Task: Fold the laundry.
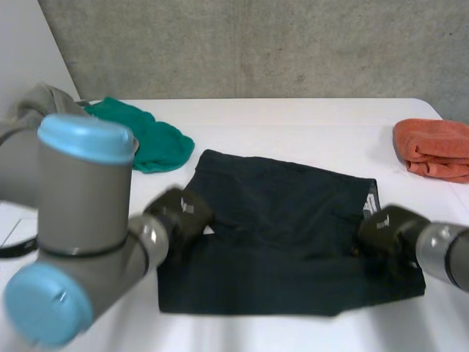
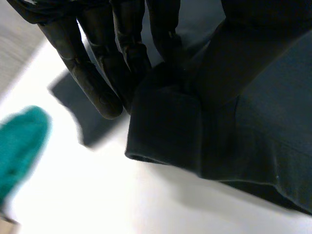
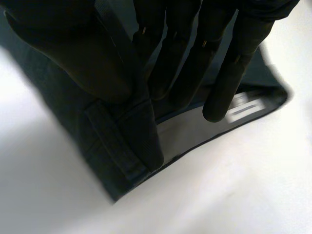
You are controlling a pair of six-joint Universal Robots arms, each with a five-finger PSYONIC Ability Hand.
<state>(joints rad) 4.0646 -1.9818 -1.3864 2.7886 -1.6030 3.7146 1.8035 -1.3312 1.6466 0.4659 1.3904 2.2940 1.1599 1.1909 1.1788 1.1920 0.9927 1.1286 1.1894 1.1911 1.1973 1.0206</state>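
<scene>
dark garment point(image 1: 278, 242), opposite edges in left hand point(image 1: 182, 214) and right hand point(image 1: 387, 233)

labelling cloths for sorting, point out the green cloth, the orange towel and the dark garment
green cloth point(image 1: 161, 143), head view, its middle
orange towel point(image 1: 436, 147), head view, upper fold
dark garment point(image 1: 286, 235), head view, flat middle

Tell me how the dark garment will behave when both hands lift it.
Probably floppy: the dark garment bunches where the left hand pinches its edge. It would likely sag between that and the right hand on its waistband end.
</scene>
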